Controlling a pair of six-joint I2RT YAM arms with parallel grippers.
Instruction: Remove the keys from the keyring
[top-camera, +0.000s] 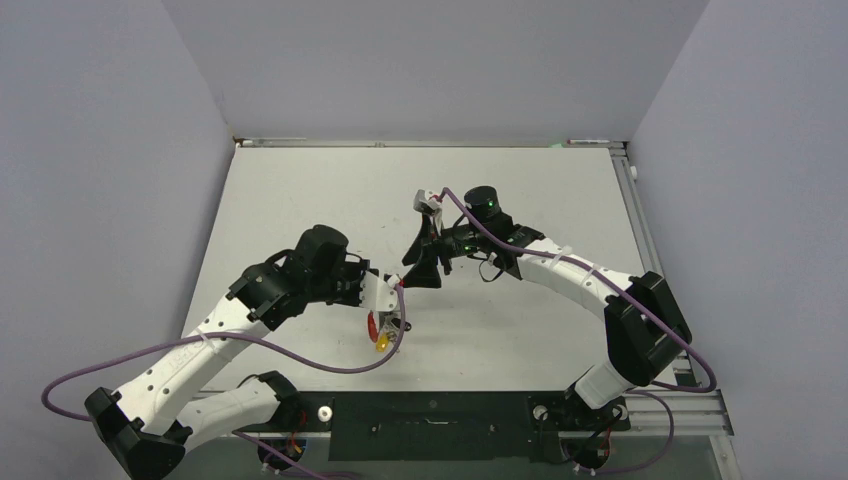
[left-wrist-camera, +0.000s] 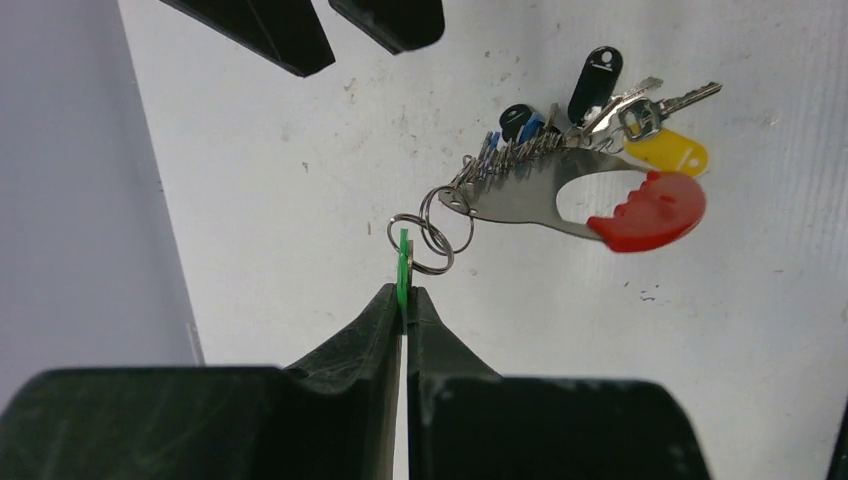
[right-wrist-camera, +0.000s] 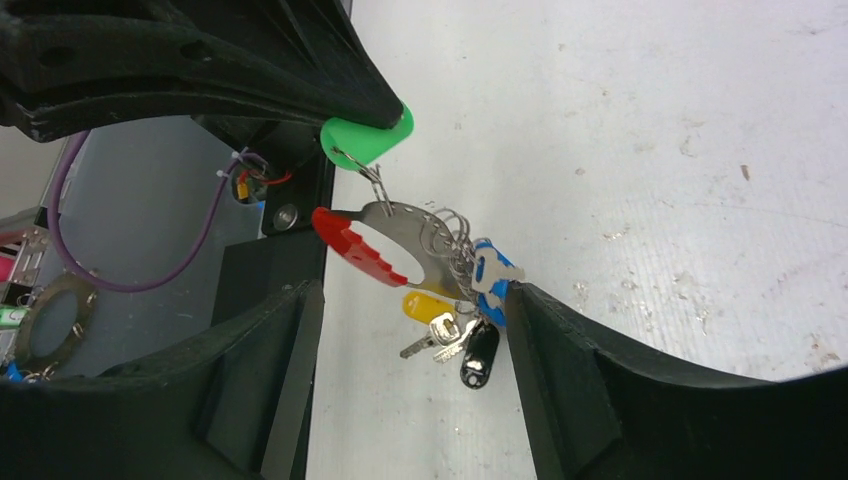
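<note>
Over the near half of the table, the keyring (left-wrist-camera: 520, 195): you see the grey crescent with its red arc (left-wrist-camera: 650, 212) hanging from a short chain of small split rings (left-wrist-camera: 432, 235), just ahead of your left arm's wrist.
Keys (right-wrist-camera: 470, 300): threaded in a row along one edge of the crescent and dangling in a bunch. A yellow tag (left-wrist-camera: 668, 152), a black tag (left-wrist-camera: 595, 78) and blue heads (right-wrist-camera: 495, 270) show among bare metal blades.
Green tag (right-wrist-camera: 368, 135): at the top of the chain, linked through the split rings to the crescent's narrow end.
Left gripper (left-wrist-camera: 404, 298): your fingers are pressed together on the green tag, seen edge-on between them, and the whole bunch hangs from this grip.
Right gripper (right-wrist-camera: 412, 292): spread wide and holding nothing. In its wrist view the bunch hangs between your two fingers, the blue heads close to one of them, and whether they touch cannot be told.
Table (top-camera: 300, 200): white and scuffed, beneath the bunch.
Purple cable (top-camera: 300, 355): loops from the left arm, passing just beside the keyring in the top view.
</note>
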